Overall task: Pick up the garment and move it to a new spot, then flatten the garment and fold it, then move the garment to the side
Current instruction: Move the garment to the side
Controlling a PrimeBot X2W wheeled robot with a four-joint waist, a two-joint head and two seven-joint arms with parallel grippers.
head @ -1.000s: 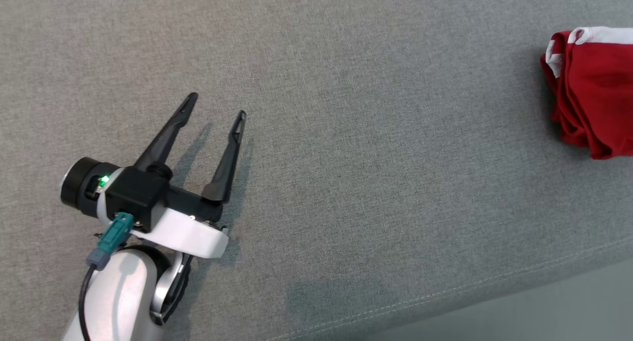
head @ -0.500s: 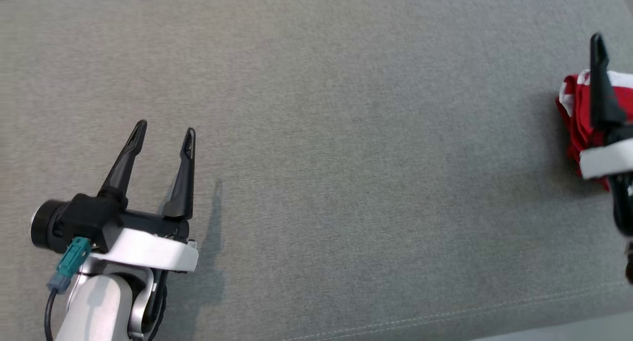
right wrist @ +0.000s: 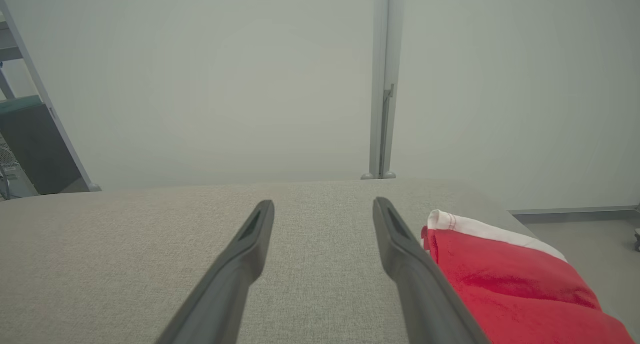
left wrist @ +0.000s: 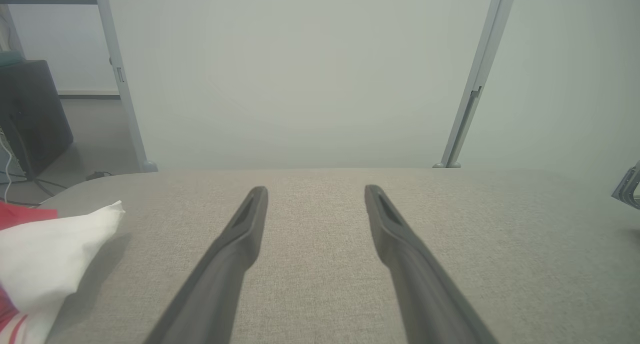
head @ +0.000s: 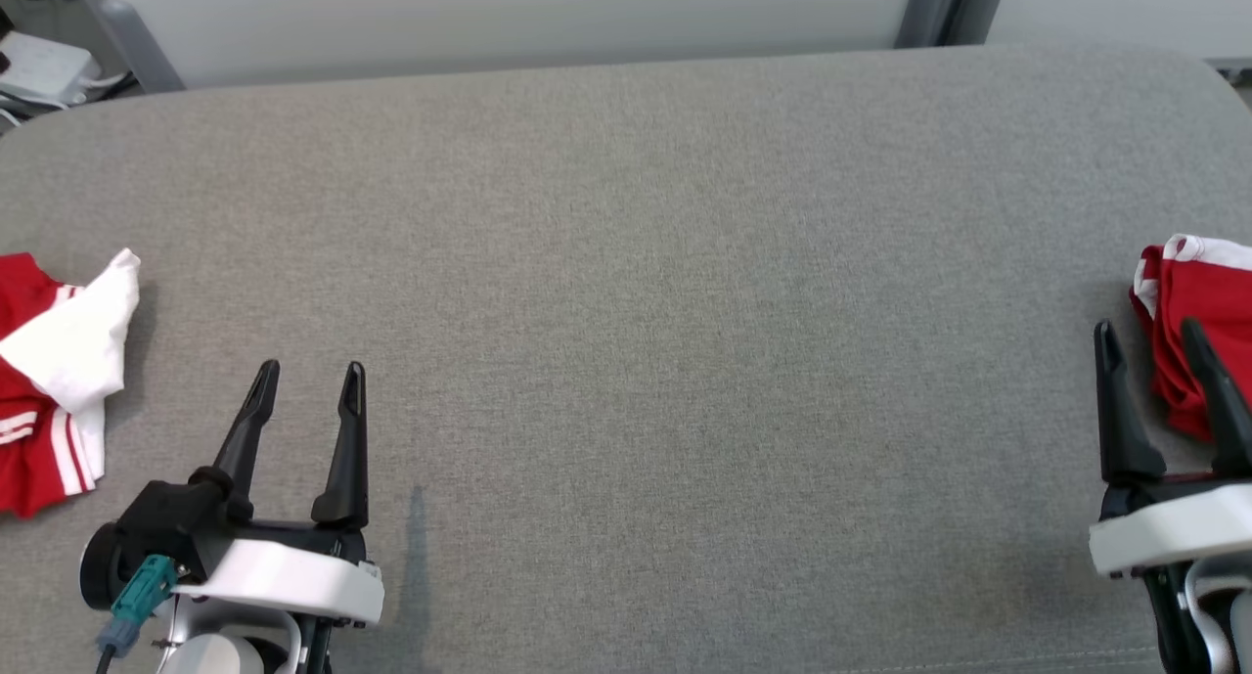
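Note:
A crumpled red and white garment (head: 49,381) lies on the grey fabric surface (head: 636,312) at the left edge. Its white part (left wrist: 50,254) shows at the left of the left wrist view. My left gripper (head: 311,373) stands open just right of it, apart from it, with nothing between its fingers (left wrist: 315,191). A second red garment with white trim (head: 1198,332) lies folded at the right edge. My right gripper (head: 1146,330) is open beside it, its right finger (head: 1218,400) crossing in front of the cloth. In the right wrist view that garment (right wrist: 500,284) lies right of the open gripper (right wrist: 324,204).
A pale wall runs behind the far edge of the surface, with grey posts (head: 939,4) at the back right. A white device with cables (head: 39,63) sits off the back left corner. A dark cabinet (left wrist: 30,114) stands on the floor at the left.
The head camera has swung, so the whole picture shifted and the far edge and left garment came into view. The right gripper has come further into view. Both grippers stay open.

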